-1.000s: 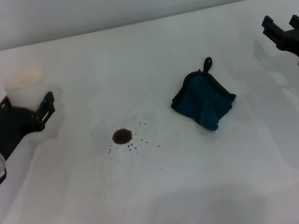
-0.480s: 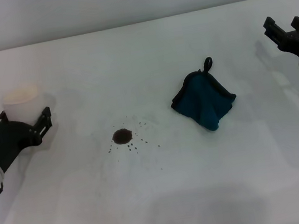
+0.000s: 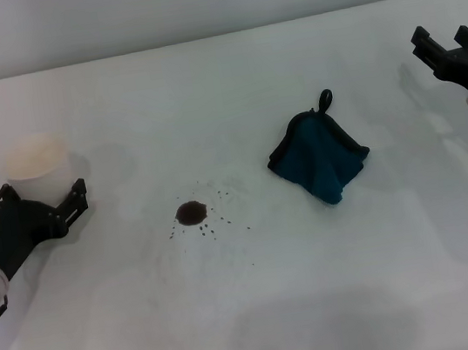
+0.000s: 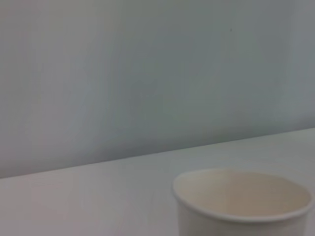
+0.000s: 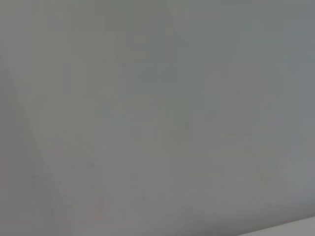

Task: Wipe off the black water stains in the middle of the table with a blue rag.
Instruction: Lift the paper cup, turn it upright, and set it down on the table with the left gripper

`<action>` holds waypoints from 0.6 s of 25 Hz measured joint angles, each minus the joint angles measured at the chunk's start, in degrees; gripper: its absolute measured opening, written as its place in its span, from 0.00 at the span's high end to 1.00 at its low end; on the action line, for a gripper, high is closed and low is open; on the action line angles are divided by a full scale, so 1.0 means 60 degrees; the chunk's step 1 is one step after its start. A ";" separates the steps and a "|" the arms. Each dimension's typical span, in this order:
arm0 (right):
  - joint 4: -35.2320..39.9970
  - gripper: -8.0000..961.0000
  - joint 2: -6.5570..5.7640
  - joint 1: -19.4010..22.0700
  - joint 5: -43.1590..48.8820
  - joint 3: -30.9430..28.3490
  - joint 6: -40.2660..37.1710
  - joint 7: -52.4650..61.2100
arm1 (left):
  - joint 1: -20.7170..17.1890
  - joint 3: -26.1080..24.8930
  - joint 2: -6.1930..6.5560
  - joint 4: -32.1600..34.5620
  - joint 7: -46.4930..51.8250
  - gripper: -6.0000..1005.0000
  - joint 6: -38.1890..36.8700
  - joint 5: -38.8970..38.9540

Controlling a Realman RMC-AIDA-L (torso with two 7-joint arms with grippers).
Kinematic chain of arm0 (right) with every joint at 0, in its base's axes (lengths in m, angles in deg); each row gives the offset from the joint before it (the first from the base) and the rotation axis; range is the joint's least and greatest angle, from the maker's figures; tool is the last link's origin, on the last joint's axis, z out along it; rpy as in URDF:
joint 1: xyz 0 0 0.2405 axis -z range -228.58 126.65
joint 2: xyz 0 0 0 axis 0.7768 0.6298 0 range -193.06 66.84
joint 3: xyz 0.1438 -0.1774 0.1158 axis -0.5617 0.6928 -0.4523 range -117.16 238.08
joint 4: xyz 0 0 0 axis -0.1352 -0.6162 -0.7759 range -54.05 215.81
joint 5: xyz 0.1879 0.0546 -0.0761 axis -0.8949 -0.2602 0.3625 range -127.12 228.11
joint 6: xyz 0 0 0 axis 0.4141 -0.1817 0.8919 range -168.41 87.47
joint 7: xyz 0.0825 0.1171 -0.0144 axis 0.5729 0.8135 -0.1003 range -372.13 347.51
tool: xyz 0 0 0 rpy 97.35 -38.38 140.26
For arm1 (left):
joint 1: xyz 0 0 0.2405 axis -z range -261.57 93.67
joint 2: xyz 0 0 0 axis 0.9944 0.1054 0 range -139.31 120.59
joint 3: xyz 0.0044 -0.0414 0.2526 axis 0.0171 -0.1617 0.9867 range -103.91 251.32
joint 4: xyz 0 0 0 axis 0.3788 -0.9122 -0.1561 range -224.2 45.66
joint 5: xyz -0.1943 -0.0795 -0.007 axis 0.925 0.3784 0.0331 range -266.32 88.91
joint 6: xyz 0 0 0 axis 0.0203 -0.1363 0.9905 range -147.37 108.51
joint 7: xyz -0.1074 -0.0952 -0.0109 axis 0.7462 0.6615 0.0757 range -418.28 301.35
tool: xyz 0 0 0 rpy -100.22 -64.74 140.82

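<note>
Left gripper [image 3: 37,202] wide, empty, still around paper cup [image 3: 36,156] toward left edge. Right gripper [image 3: 442,44] parked right edge, fingers spread. I see blue rag [image 3: 318,158] untouched, black water stains [image 3: 191,212] unwiped.

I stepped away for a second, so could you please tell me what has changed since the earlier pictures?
The left pincer, open, let go of the white paper cup but is still around it. The cup, blue rag, black water stains and right pincer stayed put.
</note>
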 joint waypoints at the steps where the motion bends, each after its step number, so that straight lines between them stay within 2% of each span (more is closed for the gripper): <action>1: -0.0004 0.17 0.0003 0.0003 0.0000 0.0001 0.0002 0.0000 | -0.0006 0.0000 0.0000 -0.0006 0.0000 0.19 0.0001 0.0000; 9: -0.0039 0.17 0.0017 -0.0020 0.0000 0.0019 0.0030 0.0000 | -0.0209 0.0001 0.0000 -0.0026 -0.0001 0.19 0.0123 0.0000; 15: -0.0074 0.17 0.0018 -0.0027 -0.0001 0.0020 0.0029 0.0000 | -0.0681 0.0001 0.0000 -0.0038 0.0063 0.19 0.0972 -0.0021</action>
